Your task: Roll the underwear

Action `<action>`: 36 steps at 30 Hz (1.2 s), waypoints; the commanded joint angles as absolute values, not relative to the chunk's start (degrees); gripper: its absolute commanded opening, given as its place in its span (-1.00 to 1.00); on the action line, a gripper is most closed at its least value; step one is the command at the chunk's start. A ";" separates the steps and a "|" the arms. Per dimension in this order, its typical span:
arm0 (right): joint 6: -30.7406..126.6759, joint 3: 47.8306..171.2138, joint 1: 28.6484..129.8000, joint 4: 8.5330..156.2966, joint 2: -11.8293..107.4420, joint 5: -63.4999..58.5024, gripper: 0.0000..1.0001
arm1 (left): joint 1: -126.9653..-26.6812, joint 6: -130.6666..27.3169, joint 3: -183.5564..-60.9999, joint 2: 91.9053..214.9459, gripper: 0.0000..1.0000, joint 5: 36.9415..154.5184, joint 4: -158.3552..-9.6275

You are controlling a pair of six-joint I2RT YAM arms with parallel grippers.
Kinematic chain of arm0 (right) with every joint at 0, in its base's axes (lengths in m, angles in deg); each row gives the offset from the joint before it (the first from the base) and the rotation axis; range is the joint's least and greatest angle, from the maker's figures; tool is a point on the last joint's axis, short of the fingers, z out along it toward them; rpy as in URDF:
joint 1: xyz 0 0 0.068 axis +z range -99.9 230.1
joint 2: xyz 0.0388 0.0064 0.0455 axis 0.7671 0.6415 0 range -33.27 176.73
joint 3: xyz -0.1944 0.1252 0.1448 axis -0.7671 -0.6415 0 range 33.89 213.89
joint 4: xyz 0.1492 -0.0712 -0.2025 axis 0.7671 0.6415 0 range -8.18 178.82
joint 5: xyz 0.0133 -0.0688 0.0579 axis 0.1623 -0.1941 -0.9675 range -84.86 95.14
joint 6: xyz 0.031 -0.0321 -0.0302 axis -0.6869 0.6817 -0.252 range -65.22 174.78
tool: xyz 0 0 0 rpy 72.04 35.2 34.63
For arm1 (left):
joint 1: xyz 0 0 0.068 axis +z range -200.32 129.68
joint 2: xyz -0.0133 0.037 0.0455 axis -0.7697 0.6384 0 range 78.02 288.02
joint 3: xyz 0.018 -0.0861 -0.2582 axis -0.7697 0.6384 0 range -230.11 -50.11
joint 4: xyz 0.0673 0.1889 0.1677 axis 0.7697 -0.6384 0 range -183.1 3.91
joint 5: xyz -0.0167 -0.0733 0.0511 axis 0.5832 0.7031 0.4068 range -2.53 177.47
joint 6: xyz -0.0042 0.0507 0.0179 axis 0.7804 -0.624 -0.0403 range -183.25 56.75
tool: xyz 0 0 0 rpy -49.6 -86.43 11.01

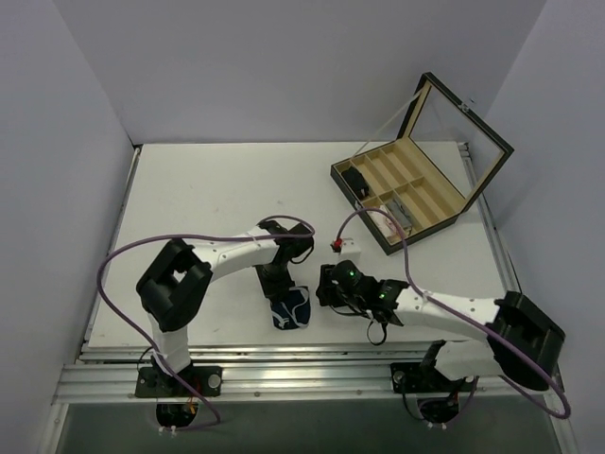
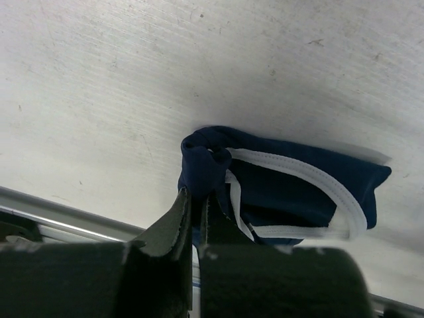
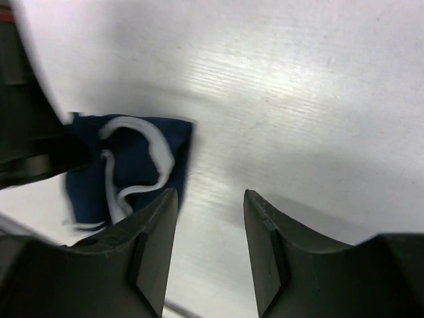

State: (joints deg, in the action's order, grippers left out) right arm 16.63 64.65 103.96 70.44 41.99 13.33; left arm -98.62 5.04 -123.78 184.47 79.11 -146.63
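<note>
The underwear (image 1: 293,310) is a small navy bundle with white trim, lying near the table's front edge between the two arms. In the left wrist view the underwear (image 2: 291,182) lies folded, and my left gripper (image 2: 196,193) is shut on its bunched left end. In the top view the left gripper (image 1: 277,287) sits at the bundle's far left side. My right gripper (image 3: 211,193) is open and empty over bare table just right of the underwear (image 3: 132,165). In the top view the right gripper (image 1: 326,287) is close beside the bundle.
An open wooden divided box (image 1: 408,189) with a raised lid stands at the back right, a small black item (image 1: 356,180) in one compartment. A small white piece is part of the right arm's wrist. The table's front rail (image 1: 284,364) runs just below the bundle.
</note>
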 commanded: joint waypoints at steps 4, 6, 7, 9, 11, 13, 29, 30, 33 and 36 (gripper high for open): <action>13.04 66.32 114.06 78.30 30.53 27.71 -0.14 | -99.63 5.56 -127.71 191.48 -0.95 78.32 -153.33; 12.33 67.72 116.71 78.48 31.67 30.09 -0.14 | -99.98 5.83 -127.80 192.18 -0.95 78.85 -153.16; 12.33 68.16 118.46 77.70 32.63 30.28 -0.14 | -99.98 6.00 -127.80 192.36 -0.95 78.94 -152.98; 12.42 69.74 119.96 76.99 34.74 30.63 -0.15 | -100.16 6.27 -128.24 192.71 -0.95 79.29 -153.07; 12.94 71.15 121.81 76.02 38.35 31.16 -0.16 | -100.16 6.27 -128.94 193.42 -0.95 79.21 -153.33; 14.26 73.08 122.60 74.36 42.03 30.64 -0.17 | -100.16 6.18 -129.56 194.03 -0.95 79.29 -153.68; 15.58 79.33 126.21 67.76 55.40 26.77 -0.24 | -100.07 6.97 -130.18 195.79 -0.95 82.11 -153.33; 15.50 79.41 126.21 67.58 56.19 26.59 -0.24 | -100.07 6.97 -130.26 195.88 -0.95 82.11 -153.51; 14.27 79.59 126.39 66.88 57.42 25.97 -0.27 | -100.07 7.14 -130.79 195.97 -0.95 82.37 -153.77; 13.48 79.59 126.56 66.35 58.83 25.97 -0.28 | -100.07 7.50 -131.06 195.71 -0.95 82.72 -153.86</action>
State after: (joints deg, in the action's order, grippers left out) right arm 14.45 77.79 126.02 66.42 56.87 26.75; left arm -99.08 5.34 -131.84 192.84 81.69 -156.38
